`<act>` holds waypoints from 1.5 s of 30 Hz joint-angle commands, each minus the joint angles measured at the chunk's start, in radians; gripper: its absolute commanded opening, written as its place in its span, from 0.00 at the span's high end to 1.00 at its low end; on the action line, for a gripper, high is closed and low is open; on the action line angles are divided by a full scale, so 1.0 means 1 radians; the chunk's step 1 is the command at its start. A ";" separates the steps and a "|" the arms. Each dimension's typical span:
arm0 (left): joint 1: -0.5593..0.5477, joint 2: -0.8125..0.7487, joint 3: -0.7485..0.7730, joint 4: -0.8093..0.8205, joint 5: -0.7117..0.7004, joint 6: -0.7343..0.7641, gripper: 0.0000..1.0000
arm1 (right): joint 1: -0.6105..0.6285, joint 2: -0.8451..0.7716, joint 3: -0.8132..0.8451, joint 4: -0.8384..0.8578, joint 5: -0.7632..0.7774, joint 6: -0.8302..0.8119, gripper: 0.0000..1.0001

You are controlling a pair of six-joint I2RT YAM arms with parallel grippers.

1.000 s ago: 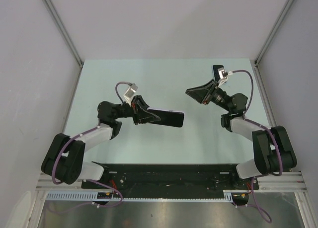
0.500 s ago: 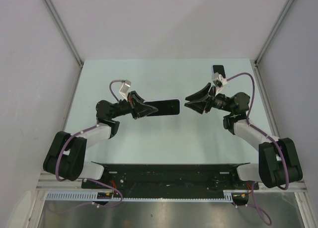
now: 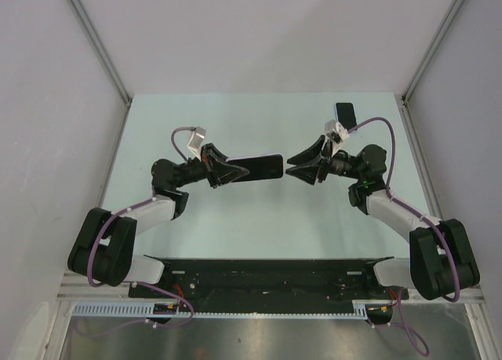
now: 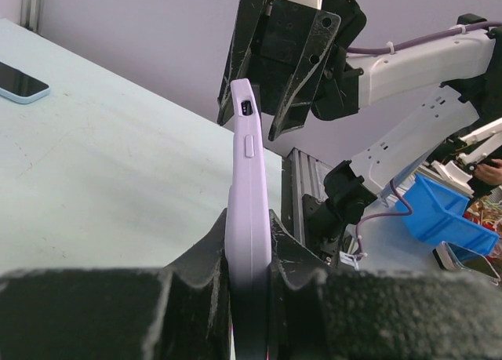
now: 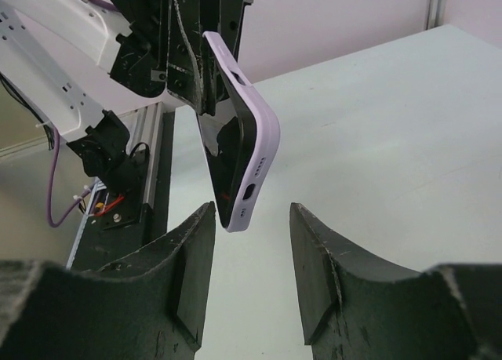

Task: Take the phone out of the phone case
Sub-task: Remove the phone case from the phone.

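Lilac case (image 4: 245, 156), likely light, soft-rimmed, slippery; left gripper (image 4: 248, 223) clamps one end, right gripper (image 5: 252, 215) parted partway, empty, at free end. Best grip: that end's edges.

Black-and-white arms (image 3: 153, 212), purple cables (image 3: 379, 120)

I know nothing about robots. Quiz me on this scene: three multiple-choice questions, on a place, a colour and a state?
1. Where is the second phone?
A. far right of the table
B. in a pincer
C. by the arm bases
2. Colour of the held phone case?
A. red
B. lilac
C. green
3. The right pincer is:
A. shut on the case
B. out of view
C. open, empty
Answers: A, it lies flat near the far right corner; B, its lilac edge shows in both wrist views; C, its jaws stand apart, while the left pincer grips the phone case.
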 commanded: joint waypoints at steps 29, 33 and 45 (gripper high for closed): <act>-0.042 -0.030 0.014 0.227 0.007 0.077 1.00 | 0.031 -0.008 0.027 -0.067 0.119 -0.118 0.54; -0.047 -0.031 0.015 0.221 0.010 0.085 0.99 | 0.039 -0.008 0.041 -0.123 0.157 -0.161 0.54; -0.076 -0.039 0.020 0.205 0.028 0.097 1.00 | 0.065 0.003 0.067 -0.223 0.272 -0.225 0.55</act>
